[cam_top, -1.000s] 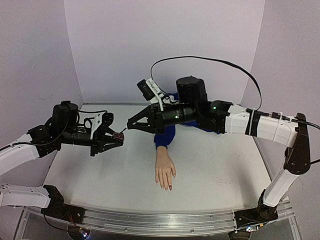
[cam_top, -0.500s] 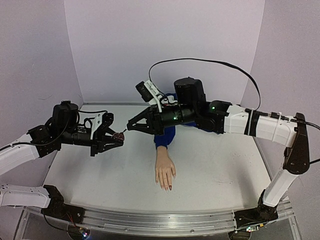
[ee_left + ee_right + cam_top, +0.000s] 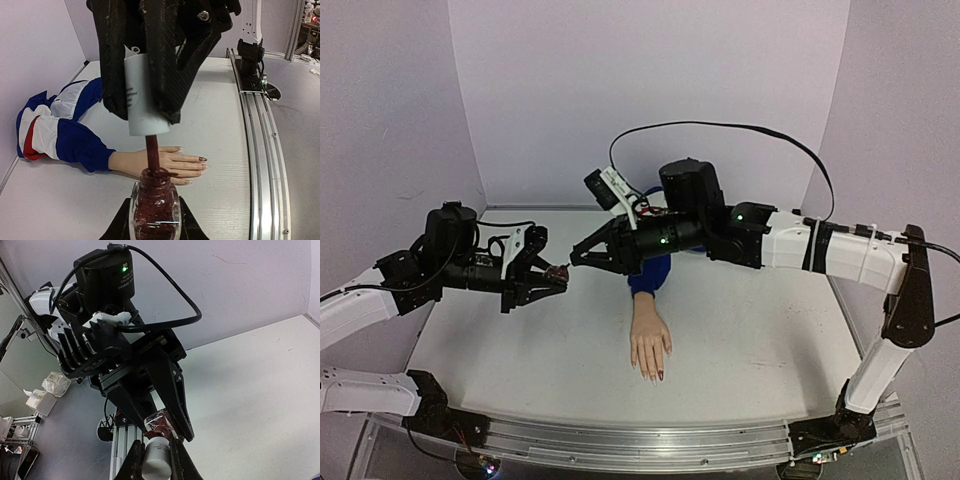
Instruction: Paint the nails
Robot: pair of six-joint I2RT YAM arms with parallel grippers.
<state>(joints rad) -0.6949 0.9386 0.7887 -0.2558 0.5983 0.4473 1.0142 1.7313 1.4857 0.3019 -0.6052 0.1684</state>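
A pale mannequin hand (image 3: 650,347) with a blue sleeve (image 3: 648,273) lies palm down on the table, fingers toward me. Its nails (image 3: 202,159) are long; one shows dark red, the others look natural. My left gripper (image 3: 554,272) is shut on the dark-red polish bottle (image 3: 155,207), held in the air left of the hand. My right gripper (image 3: 576,258) is shut on the white cap (image 3: 141,97). The cap's dark-red brush stem (image 3: 152,152) reaches down into the bottle's neck. In the right wrist view the cap (image 3: 157,457) sits just below the bottle (image 3: 161,424).
The white table (image 3: 750,330) has purple walls behind and at both sides. A metal rail (image 3: 620,445) runs along the near edge. A black cable (image 3: 720,125) arcs over the right arm. The sleeve bunches red, white and blue at the back (image 3: 50,125).
My right arm has shifted a little left toward the bottle, bringing the cap closer over it. The left arm and the mannequin hand have not moved.
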